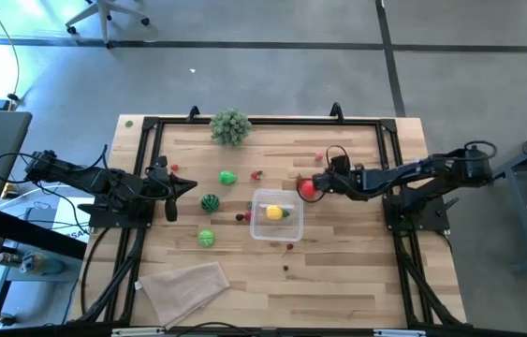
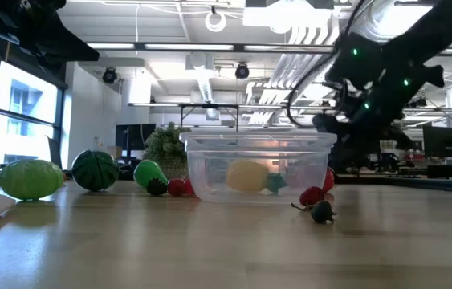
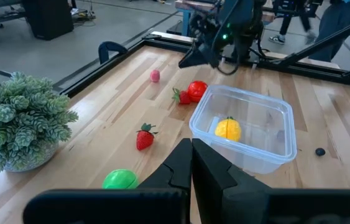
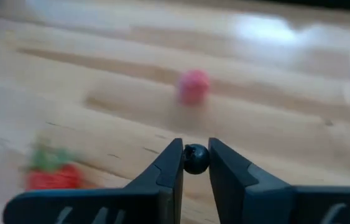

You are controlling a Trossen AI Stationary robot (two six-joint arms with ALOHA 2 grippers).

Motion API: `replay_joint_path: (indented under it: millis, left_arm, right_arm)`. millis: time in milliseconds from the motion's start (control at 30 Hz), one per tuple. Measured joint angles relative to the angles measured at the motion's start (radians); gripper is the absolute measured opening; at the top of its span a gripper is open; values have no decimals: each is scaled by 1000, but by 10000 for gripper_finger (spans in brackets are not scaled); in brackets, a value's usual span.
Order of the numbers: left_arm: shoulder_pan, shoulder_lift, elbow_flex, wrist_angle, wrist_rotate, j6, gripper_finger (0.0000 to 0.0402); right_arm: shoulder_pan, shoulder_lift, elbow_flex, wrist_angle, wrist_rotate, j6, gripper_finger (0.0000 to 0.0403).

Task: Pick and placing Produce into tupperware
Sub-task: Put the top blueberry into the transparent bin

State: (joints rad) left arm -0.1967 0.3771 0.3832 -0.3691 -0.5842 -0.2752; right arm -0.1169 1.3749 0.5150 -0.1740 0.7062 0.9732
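The clear tupperware (image 1: 275, 213) stands mid-table with a yellow fruit (image 3: 228, 129) inside. My right gripper (image 4: 194, 149) hangs above the table just right of the tupperware's far end, shut on a small dark berry (image 4: 194, 160). A red tomato (image 3: 197, 90) and a strawberry (image 3: 179, 96) lie on the table below it, and a pink piece (image 4: 193, 85) lies farther off. Green balls (image 1: 227, 176) (image 1: 210, 201) (image 1: 206, 238) rest left of the tupperware. My left gripper (image 1: 183, 187) waits shut at the table's left. My right gripper pinches the dark berry's two sides (image 4: 187, 160) between its two fingers, at their free ends. The fingers (image 4: 168, 168) slant down from the table's right. The berry is lifted clear of the wood.
A bushy grey-green plant (image 1: 230, 126) stands at the far edge and a beige cloth (image 1: 186, 285) lies at the near left. Small red pieces (image 1: 241, 216) (image 1: 289, 247) and a dark berry (image 2: 322, 211) lie around the tupperware. A black frame (image 1: 151, 131) borders the table.
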Motion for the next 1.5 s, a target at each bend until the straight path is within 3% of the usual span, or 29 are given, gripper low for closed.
replay_joint_path:
  millis: [300, 767, 1233, 1500]
  left_arm:
    - [0, 0, 0, -1, 0, 0, 1]
    - [0, 0, 0, 0, 0, 0, 1]
    - [0, 0, 0, 0, 0, 0, 1]
    - [0, 0, 0, -1, 0, 0, 1]
  right_arm:
    - [22, -87, 183, -113, -21, -205, 48]
    - [239, -52, 427, -3, -344, -641, 48]
    - [243, 258, 441, 20, -430, -660, 48]
    - [221, 355, 493, -22, -451, -660, 48]
